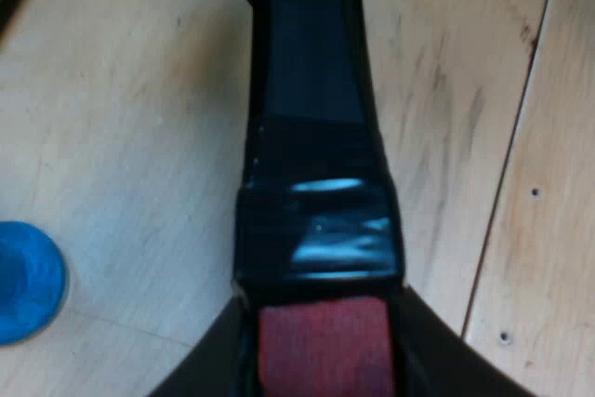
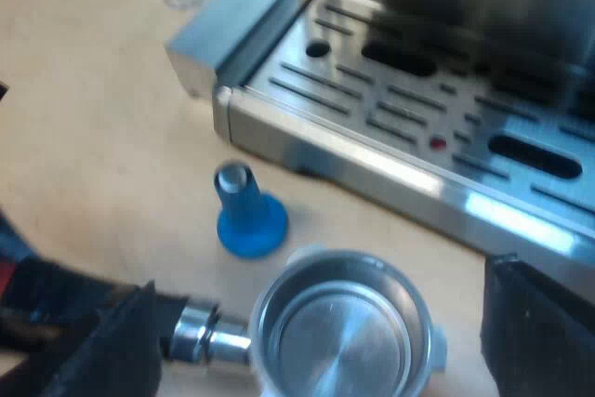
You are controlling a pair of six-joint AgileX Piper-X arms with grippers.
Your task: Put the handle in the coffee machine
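My left gripper [image 1: 321,364] is clamped on the red end of the metal holder with the dark handle [image 1: 311,109], pale wooden surface [image 1: 121,118] underneath. My right gripper [image 2: 316,346] is wide open, fingers either side of the holder's round basket, with the blue tamper [image 2: 246,216] and steel espresso machine [image 2: 418,109] nearby.

Bright light was thrown across the table [image 1: 121,118]; glare was caught on the handle [image 1: 321,230] and the machine's steel tray [image 2: 493,213].
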